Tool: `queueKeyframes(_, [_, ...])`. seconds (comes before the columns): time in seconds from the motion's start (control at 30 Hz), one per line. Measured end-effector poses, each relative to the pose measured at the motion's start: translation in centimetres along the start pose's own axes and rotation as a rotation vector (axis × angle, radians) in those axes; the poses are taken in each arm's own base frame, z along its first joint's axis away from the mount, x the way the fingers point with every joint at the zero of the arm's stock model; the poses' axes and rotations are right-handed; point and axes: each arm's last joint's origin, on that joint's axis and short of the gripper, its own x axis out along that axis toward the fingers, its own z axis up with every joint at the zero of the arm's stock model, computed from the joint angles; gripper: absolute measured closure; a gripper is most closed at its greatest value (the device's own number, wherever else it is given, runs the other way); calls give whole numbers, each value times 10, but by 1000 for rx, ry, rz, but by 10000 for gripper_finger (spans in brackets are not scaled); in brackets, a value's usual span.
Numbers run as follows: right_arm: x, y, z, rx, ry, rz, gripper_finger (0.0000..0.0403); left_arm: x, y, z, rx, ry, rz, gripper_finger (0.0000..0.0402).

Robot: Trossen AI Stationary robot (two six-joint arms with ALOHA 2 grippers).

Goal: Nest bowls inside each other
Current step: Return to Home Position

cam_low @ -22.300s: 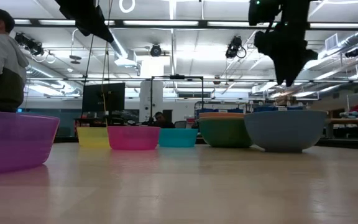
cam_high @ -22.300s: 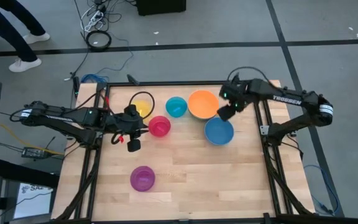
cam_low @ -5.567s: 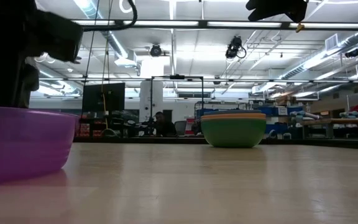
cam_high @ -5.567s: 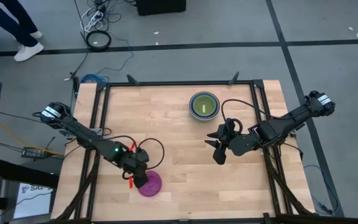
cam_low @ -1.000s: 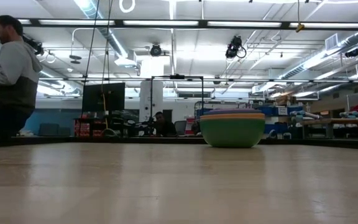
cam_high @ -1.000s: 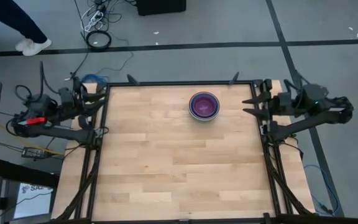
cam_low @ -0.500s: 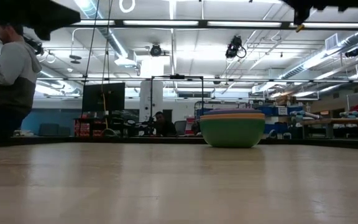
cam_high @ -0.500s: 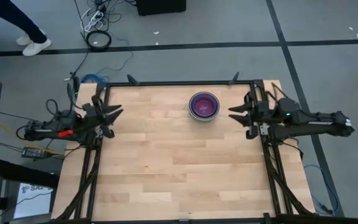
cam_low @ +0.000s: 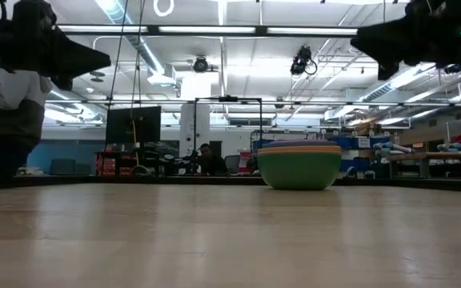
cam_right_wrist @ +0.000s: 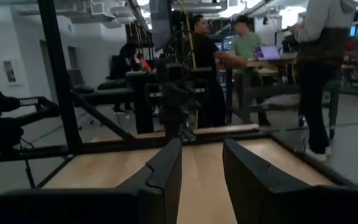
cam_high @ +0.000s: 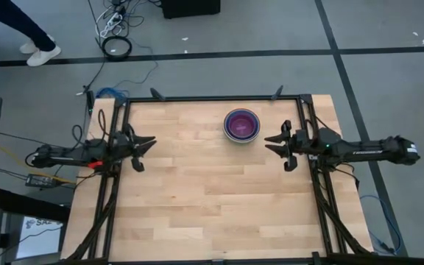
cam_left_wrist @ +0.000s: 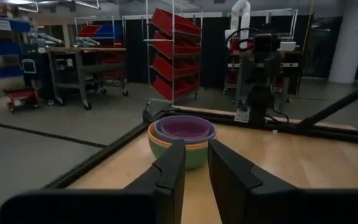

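On the table point(cam_high: 197, 199), the nested bowls point(cam_high: 241, 125) stand clear of both parted, empty jaws.

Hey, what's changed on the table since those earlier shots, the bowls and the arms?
The loose bowls all went into one stack, the purple bowl carried from the front left onto its top. Both arms let go and drew back to the table edges, left gripper and right gripper open. The stack's spot stayed.
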Motion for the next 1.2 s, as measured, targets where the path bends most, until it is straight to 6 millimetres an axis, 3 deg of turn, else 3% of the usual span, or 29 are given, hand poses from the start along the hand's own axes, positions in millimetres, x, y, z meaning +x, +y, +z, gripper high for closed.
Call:
queueKeyframes(0.17, [-9, -1, -23, 39, 14, -1, 296, 5, -3, -22, -31, -30, -22, 326])
queueKeyframes(0.3, [-13, -1, -29, 45, 13, -2, 296, 5, -4, -28, -41, 20, -36, 326])
queueKeyframes(0.53, [-14, -2, -45, 31, 178, -15, 296, 5, -4, -28, -17, 24, -42, 326])
queueKeyframes(0.93, [-14, -1, -45, 114, 171, 15, 296, 5, -4, -28, -60, 25, -32, 326])
queueKeyframes(1.03, [-15, 4, -39, 40, 120, 186, 296, 5, -4, -29, -69, 25, -37, 326])
queueKeyframes(1.2, [-19, 4, -41, -66, 143, 201, 298, 5, -4, -29, -27, 29, -47, 326])
